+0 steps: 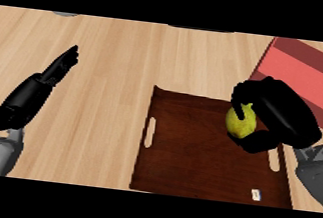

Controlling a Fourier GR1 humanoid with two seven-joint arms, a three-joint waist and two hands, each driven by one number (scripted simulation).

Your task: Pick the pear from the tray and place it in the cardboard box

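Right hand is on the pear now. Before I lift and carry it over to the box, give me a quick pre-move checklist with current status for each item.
1. Right hand curled round the pear: ok, fingers and thumb wrap it from both sides.
2. Pear lifted off the tray: cannot tell; it shows over the tray's right part, contact below is hidden.
3. Cardboard box in sight: ok, its red inside shows at the upper right, partly cut by the view's edge.
4. Path from tray to box: ok, nothing shows between them.
5. Left hand out of the way: ok, open, over the counter left of the tray.
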